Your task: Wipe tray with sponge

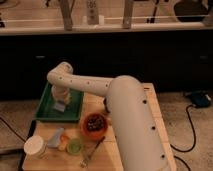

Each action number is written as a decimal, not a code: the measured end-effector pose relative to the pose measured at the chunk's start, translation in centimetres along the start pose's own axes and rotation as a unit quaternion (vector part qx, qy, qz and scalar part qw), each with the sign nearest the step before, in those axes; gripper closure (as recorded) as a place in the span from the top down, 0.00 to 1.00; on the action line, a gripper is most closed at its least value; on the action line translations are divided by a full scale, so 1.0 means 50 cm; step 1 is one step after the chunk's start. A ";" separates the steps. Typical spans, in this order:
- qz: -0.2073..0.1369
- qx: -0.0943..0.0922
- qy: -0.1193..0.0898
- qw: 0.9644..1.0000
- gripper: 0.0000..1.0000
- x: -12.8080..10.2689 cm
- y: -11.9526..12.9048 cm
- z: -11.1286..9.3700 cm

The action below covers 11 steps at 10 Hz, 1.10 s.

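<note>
The dark green tray [46,111] lies at the left of the wooden table. My white arm reaches over it from the right. My gripper [61,102] hangs down over the middle of the tray. The small pale blue-grey sponge [60,107] is held in the gripper, over the tray floor.
An orange bowl [95,126] with dark contents stands right of the tray. In front lie a blue-grey wedge-shaped piece [55,137], a white cup [35,147], a green round item [75,146], an orange item [64,145] and a utensil [92,152]. A cable [192,125] runs on the floor at right.
</note>
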 end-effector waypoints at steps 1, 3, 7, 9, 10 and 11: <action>0.001 -0.006 -0.005 1.000 0.00 -0.004 0.002 0.002; 0.007 -0.017 -0.018 1.000 0.00 -0.009 0.012 0.006; 0.017 -0.035 -0.032 0.999 0.00 -0.017 0.032 0.018; 0.022 -0.042 -0.034 0.998 0.00 -0.019 0.041 0.025; 0.026 -0.048 -0.036 0.998 0.00 -0.019 0.051 0.031; 0.029 -0.053 -0.036 0.998 0.00 -0.018 0.058 0.036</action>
